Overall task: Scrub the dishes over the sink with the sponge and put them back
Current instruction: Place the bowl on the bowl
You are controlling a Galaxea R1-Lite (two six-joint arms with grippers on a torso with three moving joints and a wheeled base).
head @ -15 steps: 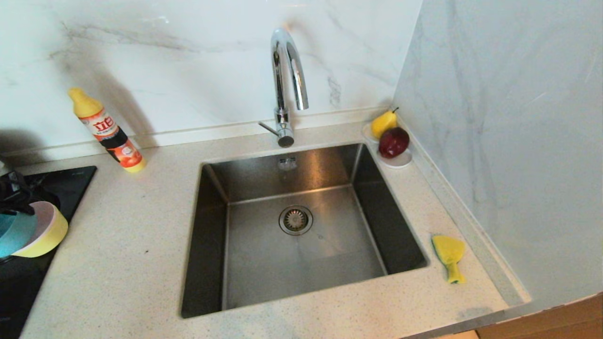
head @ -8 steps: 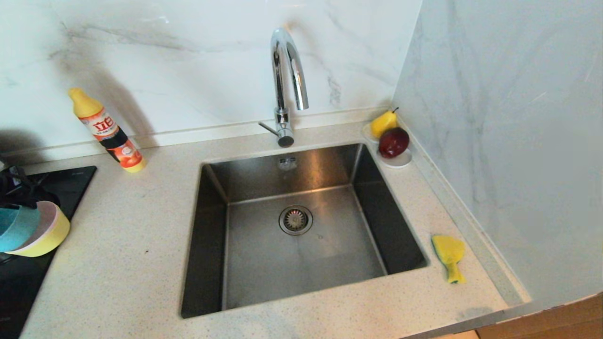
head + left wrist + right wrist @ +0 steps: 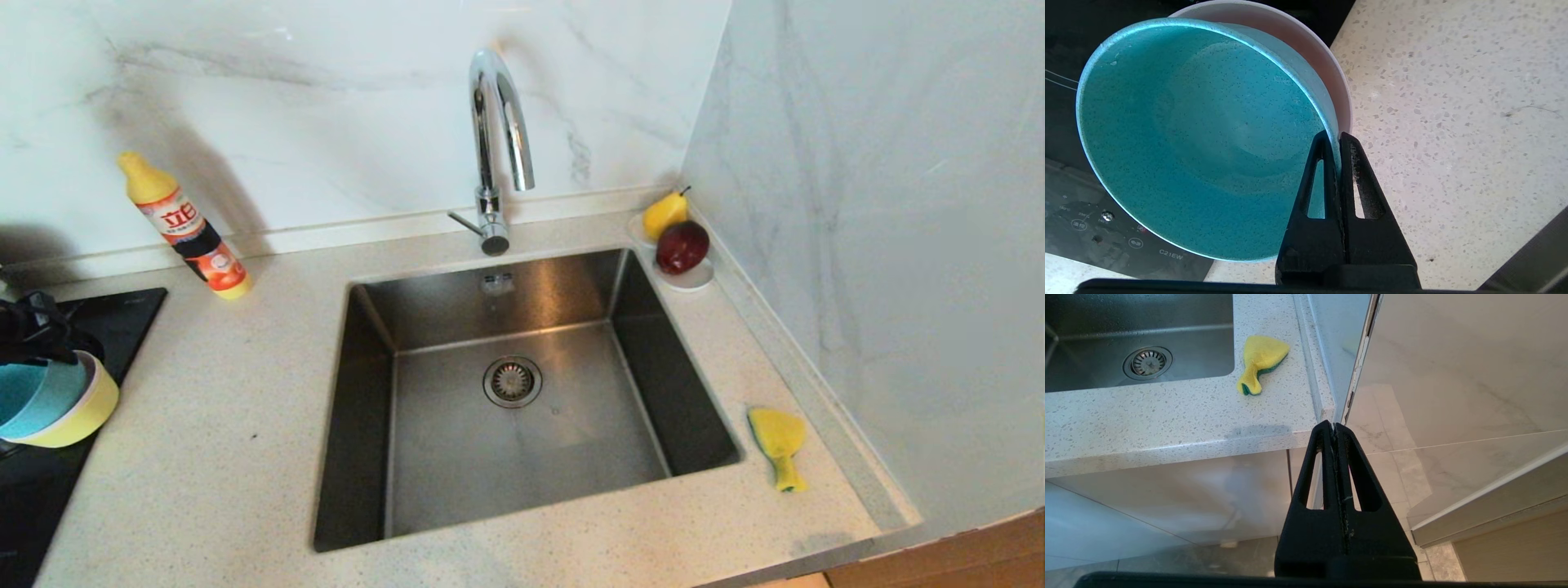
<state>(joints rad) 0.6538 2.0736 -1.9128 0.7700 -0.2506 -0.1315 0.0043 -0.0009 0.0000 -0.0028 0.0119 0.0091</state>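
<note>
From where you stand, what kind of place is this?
Most likely a home kitchen: a steel sink with a chrome tap set in a speckled counter, and a black cooktop beside it.

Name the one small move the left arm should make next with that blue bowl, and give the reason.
Probably lower the light blue bowl into the bowl beneath it and let go. The left gripper is shut on its rim, but the bowl sits tilted inside the pink-and-yellow bowl, over the black cooktop, well left of the sink. The right gripper hangs shut near the counter edge; the sponge lies untouched.
</note>
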